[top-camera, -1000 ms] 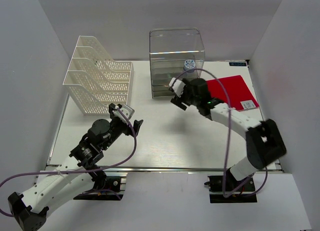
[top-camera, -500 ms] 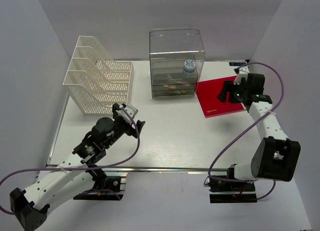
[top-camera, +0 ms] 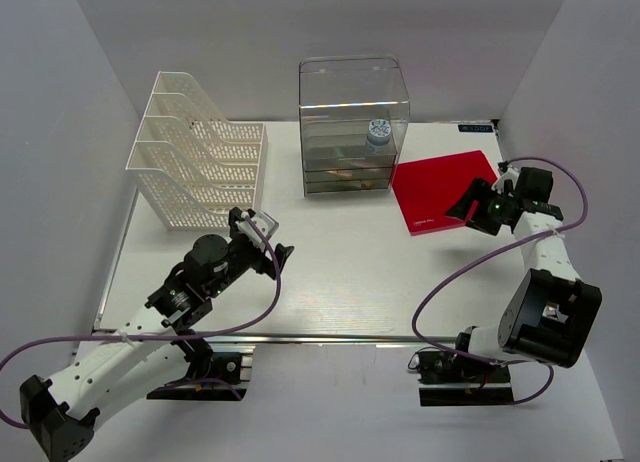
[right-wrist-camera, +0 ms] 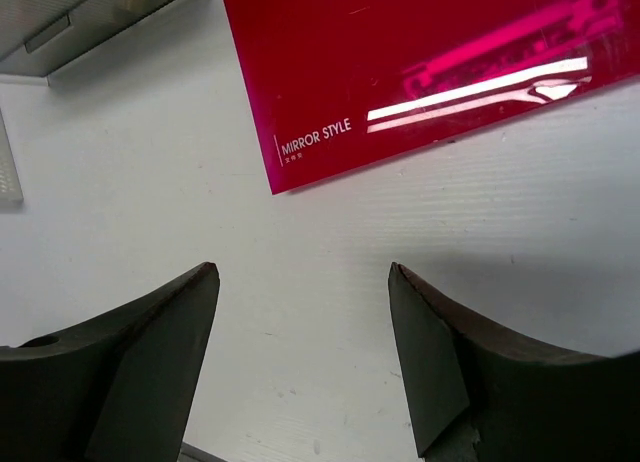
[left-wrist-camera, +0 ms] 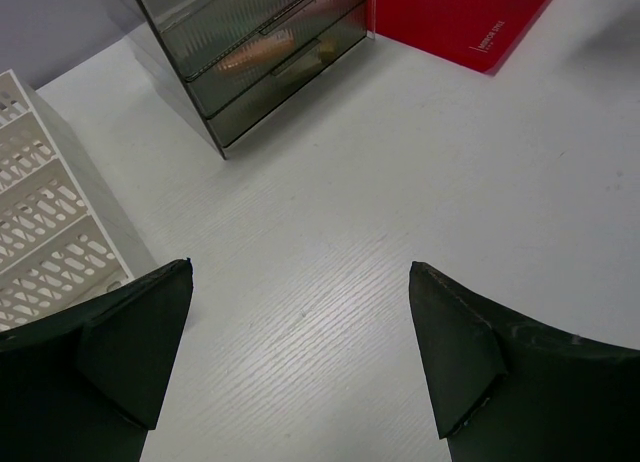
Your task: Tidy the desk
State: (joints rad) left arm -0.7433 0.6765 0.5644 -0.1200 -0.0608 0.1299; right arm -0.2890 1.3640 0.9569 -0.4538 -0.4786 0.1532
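The right gripper [right-wrist-camera: 300, 282] has its two fingers wide apart and holds nothing; between them only the bare white top is visible. It hovers low over the desk [top-camera: 350, 282], just beside the near edge of a red folder [right-wrist-camera: 420, 72], which carries the words "MIRROR STYLE". The left gripper [left-wrist-camera: 300, 272] is also fully open and empty, and it hangs above the middle-left part of the desk, pointing toward the far side.

The red folder lies flat at the far right of the desk, just to the right of the clear drawer box [top-camera: 353, 122]. It appears to be the only loose thing on the surface, so I judge that the organizing is nearly finished and the folder is what is left. It probably belongs in the white mesh file rack [top-camera: 195, 152] at the far left, whose slots look empty; this is my guess only. Some things already lie in the drawers, among them an orange-brown one, and a small round blue-white object [top-camera: 378, 130] shows at the box, but I cannot tell whether it is inside or behind.

The desk is a wide white top with a fine grain and a metal rail along its front edge. Plain white walls close it in at the back and on both sides. Purple cables loop from both arms.
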